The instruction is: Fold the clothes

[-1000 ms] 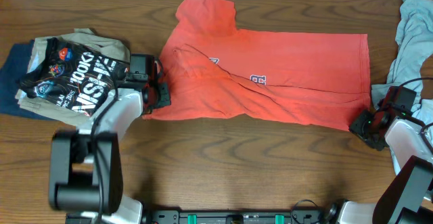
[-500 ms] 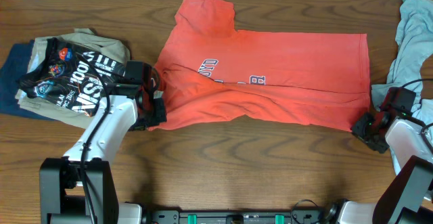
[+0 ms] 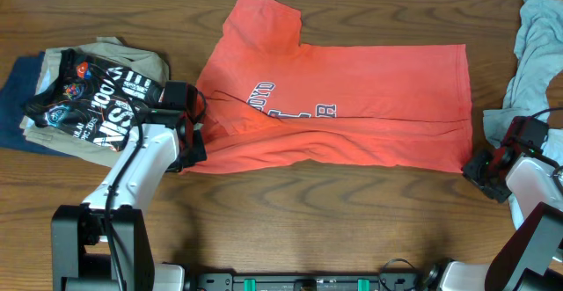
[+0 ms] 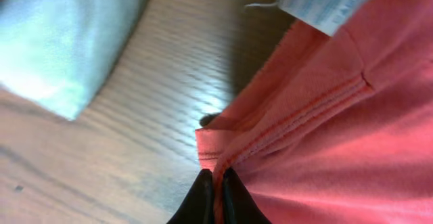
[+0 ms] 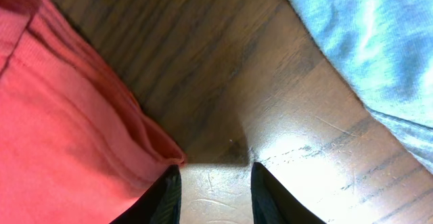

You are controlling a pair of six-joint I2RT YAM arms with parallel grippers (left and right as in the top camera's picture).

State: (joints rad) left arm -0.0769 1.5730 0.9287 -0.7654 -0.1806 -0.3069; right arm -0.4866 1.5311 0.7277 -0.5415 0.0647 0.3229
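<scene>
The red-orange T-shirt (image 3: 369, 89) lies spread across the middle of the table, chest lettering up, with a fold running along its lower part. My left gripper (image 3: 187, 146) is at its lower left corner, shut on the hem. In the left wrist view the black fingers (image 4: 203, 200) pinch the stitched red edge (image 4: 298, 116). My right gripper (image 3: 476, 165) stands open just off the lower right corner. In the right wrist view bare wood shows inside the right gripper (image 5: 216, 197), and the shirt's corner (image 5: 74, 129) lies just outside the left finger.
A pile with a black printed shirt (image 3: 92, 106) on tan and navy garments sits at the left, close to my left arm. A light blue-grey garment (image 3: 532, 54) lies bunched at the right edge, also in the right wrist view (image 5: 365, 41).
The shirt has slid left and its lower fold has opened out, uncovering the chest lettering. Its right corner has drawn away from the right gripper, which has shifted slightly right.
</scene>
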